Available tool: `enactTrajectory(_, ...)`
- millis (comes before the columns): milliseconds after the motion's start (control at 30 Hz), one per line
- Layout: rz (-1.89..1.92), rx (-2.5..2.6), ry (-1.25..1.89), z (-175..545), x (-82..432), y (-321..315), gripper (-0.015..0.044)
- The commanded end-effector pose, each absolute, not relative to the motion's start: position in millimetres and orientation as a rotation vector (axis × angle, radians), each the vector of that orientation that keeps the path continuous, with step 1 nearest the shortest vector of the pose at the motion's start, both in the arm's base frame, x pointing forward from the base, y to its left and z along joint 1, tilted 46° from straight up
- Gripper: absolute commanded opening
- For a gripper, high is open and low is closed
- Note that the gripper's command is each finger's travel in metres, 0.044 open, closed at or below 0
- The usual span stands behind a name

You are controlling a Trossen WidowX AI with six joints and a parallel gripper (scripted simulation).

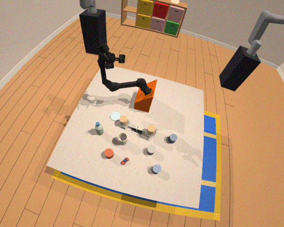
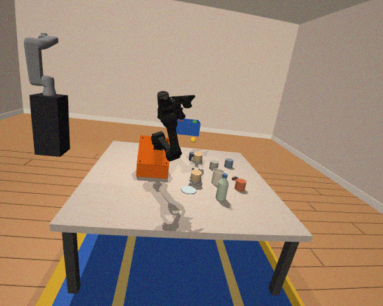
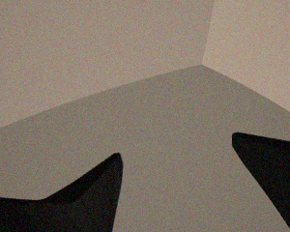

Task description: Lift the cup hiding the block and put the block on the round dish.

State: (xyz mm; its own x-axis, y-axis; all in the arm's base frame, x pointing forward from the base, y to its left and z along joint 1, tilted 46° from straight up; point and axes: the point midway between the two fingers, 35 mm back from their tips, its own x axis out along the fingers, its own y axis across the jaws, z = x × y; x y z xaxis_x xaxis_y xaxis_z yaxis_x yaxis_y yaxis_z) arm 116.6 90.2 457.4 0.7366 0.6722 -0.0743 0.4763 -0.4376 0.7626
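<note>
Two tan cups stand on the ends of a small balance [image 1: 136, 129]: one cup [image 1: 123, 120] [image 2: 196, 176] at the end near the dish, the other cup [image 1: 151, 129] [image 2: 197, 157] at the far end. I cannot tell which end is lower. No block is visible except the orange one under the arm. The pale round dish [image 1: 115, 116] [image 2: 188, 190] lies on the table just beyond the nearer cup, with nothing on it. My gripper [image 3: 178, 150] is open and empty, raised high and well away from the cups; the wrist view shows only walls and ceiling between its fingers.
The arm stands on an orange block [image 1: 145, 102] [image 2: 152, 169]. Near the balance are a green bottle [image 1: 99, 128] [image 2: 221, 189], a beige mug [image 1: 122, 138], a red cylinder [image 1: 109, 153] [image 2: 240, 185], a toy car [image 1: 124, 161], a grey cylinder [image 1: 151, 150] and two blue cylinders [image 1: 173, 138] [image 1: 156, 169].
</note>
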Motion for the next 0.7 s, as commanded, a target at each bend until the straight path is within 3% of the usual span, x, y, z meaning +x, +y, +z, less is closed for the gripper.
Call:
enactTrajectory(0, 0.305, 2.116, 0.862, 457.2, 116.5, 90.5, 0.0426)
enactTrajectory(667, 0.279, 1.605, 0.613, 403.6, 98.5, 160.0, 0.044)
